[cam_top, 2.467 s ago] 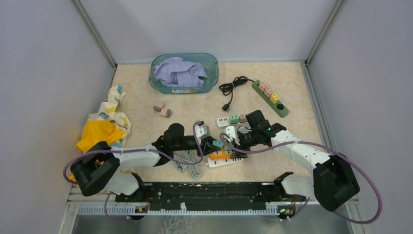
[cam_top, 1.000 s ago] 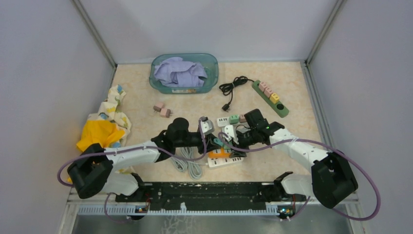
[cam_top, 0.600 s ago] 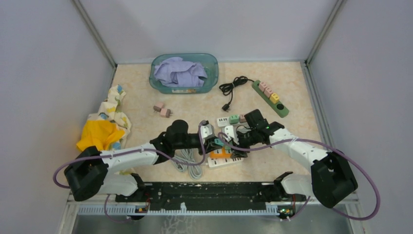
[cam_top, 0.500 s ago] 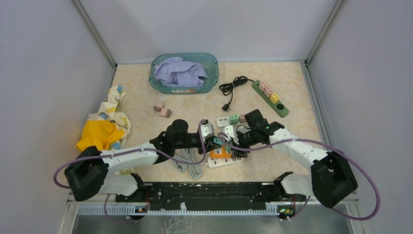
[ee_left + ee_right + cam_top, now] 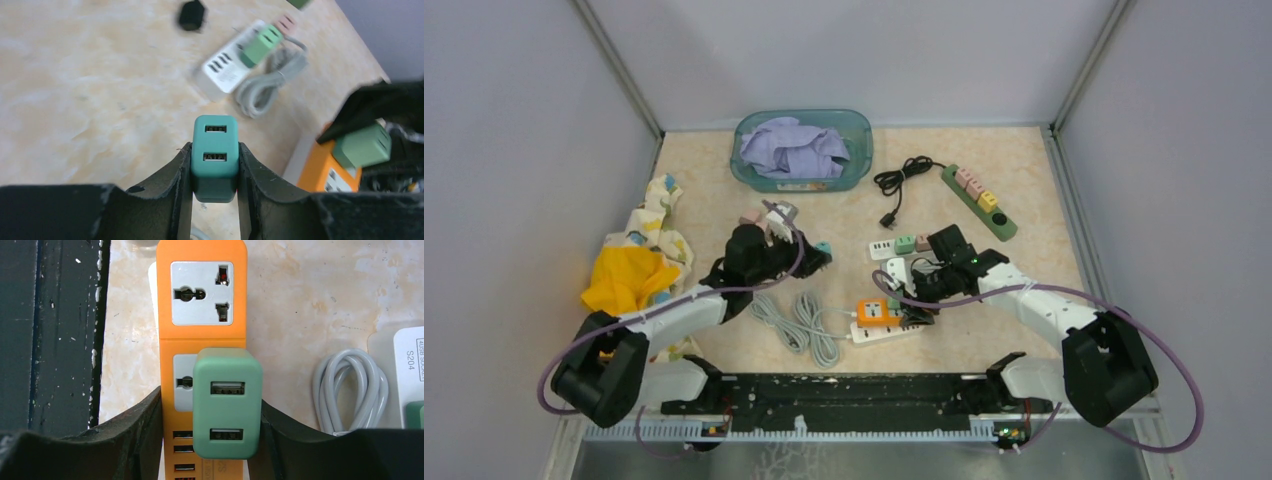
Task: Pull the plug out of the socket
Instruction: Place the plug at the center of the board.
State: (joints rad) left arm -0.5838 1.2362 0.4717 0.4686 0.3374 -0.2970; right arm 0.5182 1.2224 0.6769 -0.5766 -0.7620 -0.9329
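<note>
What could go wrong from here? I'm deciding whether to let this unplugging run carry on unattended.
1. The left pincer pinches the teal adapter by its rear part, above the table; it could slip out and drop.
2. The right pincer clamps the orange power strip right beside the green adapter plugged into it; shifting that grip might knock or jam the adapter.
3. The loose grey cable lies close to the right pincer and could snag.

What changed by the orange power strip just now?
The left arm pulled the teal USB plug off the orange power strip and swung it away to the left, its jaws shut on it. The right arm stayed put, jaws around the strip and the green plug; nothing else moved.
</note>
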